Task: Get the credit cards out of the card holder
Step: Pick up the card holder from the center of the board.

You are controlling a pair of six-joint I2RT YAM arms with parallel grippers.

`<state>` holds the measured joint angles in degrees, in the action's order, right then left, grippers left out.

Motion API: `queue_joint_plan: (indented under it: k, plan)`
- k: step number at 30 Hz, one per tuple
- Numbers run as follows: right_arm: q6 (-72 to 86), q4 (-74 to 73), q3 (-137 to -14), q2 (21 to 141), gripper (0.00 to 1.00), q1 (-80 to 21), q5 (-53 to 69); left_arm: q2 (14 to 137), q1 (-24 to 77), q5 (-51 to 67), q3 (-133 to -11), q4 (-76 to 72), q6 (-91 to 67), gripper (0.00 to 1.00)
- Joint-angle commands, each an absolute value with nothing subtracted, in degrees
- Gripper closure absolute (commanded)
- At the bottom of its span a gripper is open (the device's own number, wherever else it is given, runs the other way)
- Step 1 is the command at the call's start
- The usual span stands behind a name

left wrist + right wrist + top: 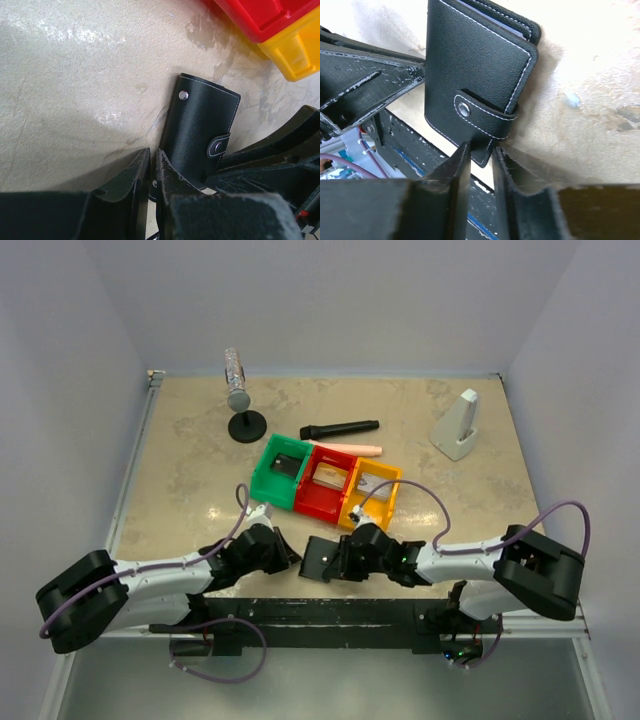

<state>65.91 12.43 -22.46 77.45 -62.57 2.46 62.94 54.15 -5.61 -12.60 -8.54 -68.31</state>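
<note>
Two claws are seen: the left claw (151, 152) is shut just beside, and the right claw (481, 147) is closing on, an edge of the one small black white-stitched leather card holder (470, 60). It is fastened by one snap tab (485, 117) and held at 6 o'clock from three plastic bins (312, 505) on the beige desk (180, 490).

Card holder (200, 135) hemmed between left hand (152, 155) and right hand (481, 150), bins (318, 502) just beyond, table (180, 480) open leftward.
</note>
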Motion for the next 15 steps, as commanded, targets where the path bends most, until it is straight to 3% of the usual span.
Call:
queue_joint_plan:
  k: [1,4,15]
  plan:
    - [65.04,13.89,-21.27,75.68,0.81,-62.49,0.17,64.16,55.02,-4.04,-11.86,-8.7,-67.24,0.85]
    - [63.38,12.58,-21.88,75.06,1.0,-62.58,-0.78,63.29,55.02,-5.01,-12.21,-7.56,-67.24,0.85]
    - [58.46,11.42,-19.87,69.97,1.0,-62.67,-0.45,56.96,54.76,-7.38,-12.57,-4.57,-63.64,0.81]
